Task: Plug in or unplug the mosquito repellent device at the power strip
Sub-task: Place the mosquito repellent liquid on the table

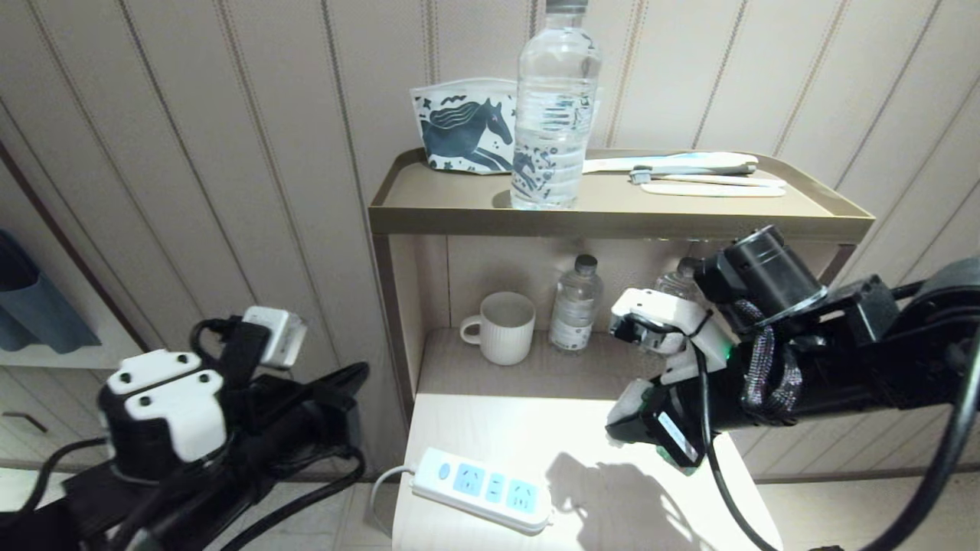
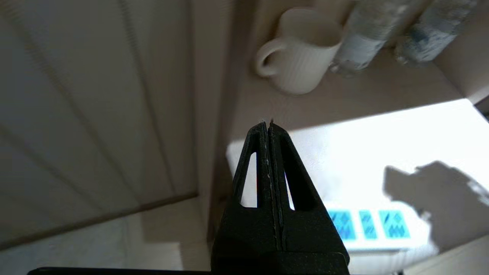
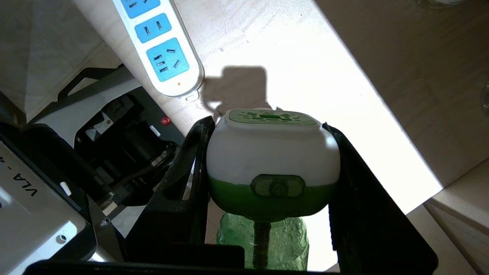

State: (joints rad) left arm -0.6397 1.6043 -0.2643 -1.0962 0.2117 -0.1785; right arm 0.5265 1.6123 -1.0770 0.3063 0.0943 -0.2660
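You are facing a two-tier bedside shelf (image 1: 612, 218) against a striped wall, with a pale tabletop (image 1: 582, 428) in front, half in bright light. On the top tier you have a large water bottle (image 1: 553, 107), a horse-print pouch (image 1: 463, 126) and flat white items. On the lower tier stand a ribbed white mug (image 1: 501, 327) and two small water bottles (image 1: 576, 304).

Your right gripper (image 3: 267, 160) hangs above the tabletop, right of the power strip (image 1: 484, 488), its black fingers (image 3: 187, 183) clamped on both sides of the mosquito repellent device (image 3: 272, 160). The device's white body, green base and green bottle show between them; it is held in the air, apart from the strip.

The power strip lies at the table's front left edge with all blue sockets free.

Your left gripper (image 2: 270, 126) sits low at the left, off the table, fingers pressed together and holding nothing.
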